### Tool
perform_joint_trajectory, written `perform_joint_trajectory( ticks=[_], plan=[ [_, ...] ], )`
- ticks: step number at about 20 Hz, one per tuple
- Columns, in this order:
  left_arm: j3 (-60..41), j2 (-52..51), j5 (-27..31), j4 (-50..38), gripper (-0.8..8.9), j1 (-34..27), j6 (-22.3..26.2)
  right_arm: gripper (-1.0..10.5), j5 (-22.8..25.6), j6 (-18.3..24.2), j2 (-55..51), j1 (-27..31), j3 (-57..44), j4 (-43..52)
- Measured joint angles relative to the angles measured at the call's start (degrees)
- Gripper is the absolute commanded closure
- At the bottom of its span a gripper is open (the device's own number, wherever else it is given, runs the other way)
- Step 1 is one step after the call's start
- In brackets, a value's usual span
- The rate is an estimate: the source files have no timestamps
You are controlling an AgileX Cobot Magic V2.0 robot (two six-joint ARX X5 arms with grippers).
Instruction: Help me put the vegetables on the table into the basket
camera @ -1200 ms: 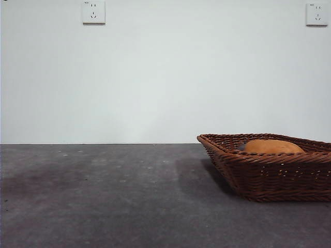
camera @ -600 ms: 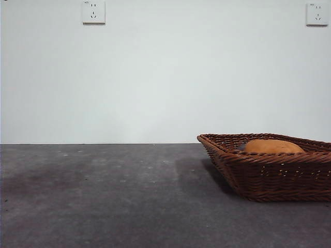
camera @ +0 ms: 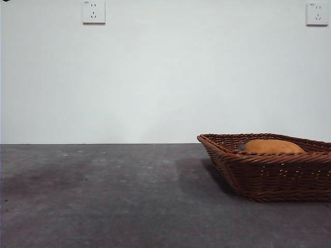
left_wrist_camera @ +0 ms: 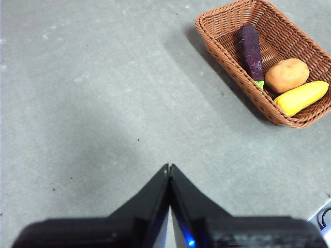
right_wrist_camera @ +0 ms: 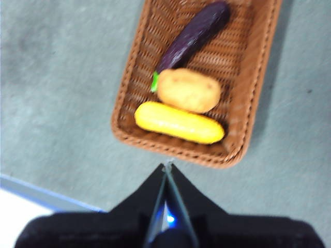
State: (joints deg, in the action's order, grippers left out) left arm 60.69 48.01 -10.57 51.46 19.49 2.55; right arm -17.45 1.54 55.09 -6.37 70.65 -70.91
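Note:
The brown wicker basket [camera: 269, 178] [left_wrist_camera: 222, 26] [right_wrist_camera: 258, 62] stands on the dark grey table [camera: 103, 196] at the right. Inside it lie the purple eggplant [left_wrist_camera: 250, 50] [right_wrist_camera: 194, 33], the orange-brown potato [camera: 273, 146] [left_wrist_camera: 286, 75] [right_wrist_camera: 189, 90] and the yellow corn cob [left_wrist_camera: 301, 97] [right_wrist_camera: 178, 122], side by side. My left gripper [left_wrist_camera: 168, 168] is shut and empty, high over bare table away from the basket. Shut and empty too, my right gripper [right_wrist_camera: 168, 166] hovers above the basket's rim near the corn.
Two wall sockets [camera: 93, 12] [camera: 316, 13] sit on the white wall behind the table. A table edge with a pale strip [right_wrist_camera: 46, 194] shows in the right wrist view. A cable [left_wrist_camera: 325, 217] lies at a corner of the left wrist view.

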Motion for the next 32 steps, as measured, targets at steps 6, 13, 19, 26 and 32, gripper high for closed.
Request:
perform_joint_trajectory(
  ticks=[6, 13, 19, 26, 32],
  plan=[
    [0.00, 0.00, 0.13, -0.52, 8.17, 0.00, 1.40, 9.5, 3.37, -0.02, 3.37, 0.00, 0.00, 2.05],
    [0.00, 0.00, 0.26, -14.19, 8.17, 0.00, 1.97, 9.5, 3.56, 0.00, 5.97, 0.00, 0.00, 2.51],
    [-0.09, -7.30, 6.32, -18.47, 8.17, -9.94, 9.60, 9.5, 3.56, 0.00, 5.97, 0.00, 0.00, 5.14],
    [-20.13, -27.85, 5.84, -40.13, 8.17, -22.49, 11.78, 9.5, 3.56, 0.00, 5.97, 0.00, 0.00, 5.14],
    [-44.85, -39.06, 5.66, -43.98, 8.17, -23.08, 6.16, 9.5, 5.68, 0.00, 5.97, 0.00, 0.00, 6.25]
  ],
)
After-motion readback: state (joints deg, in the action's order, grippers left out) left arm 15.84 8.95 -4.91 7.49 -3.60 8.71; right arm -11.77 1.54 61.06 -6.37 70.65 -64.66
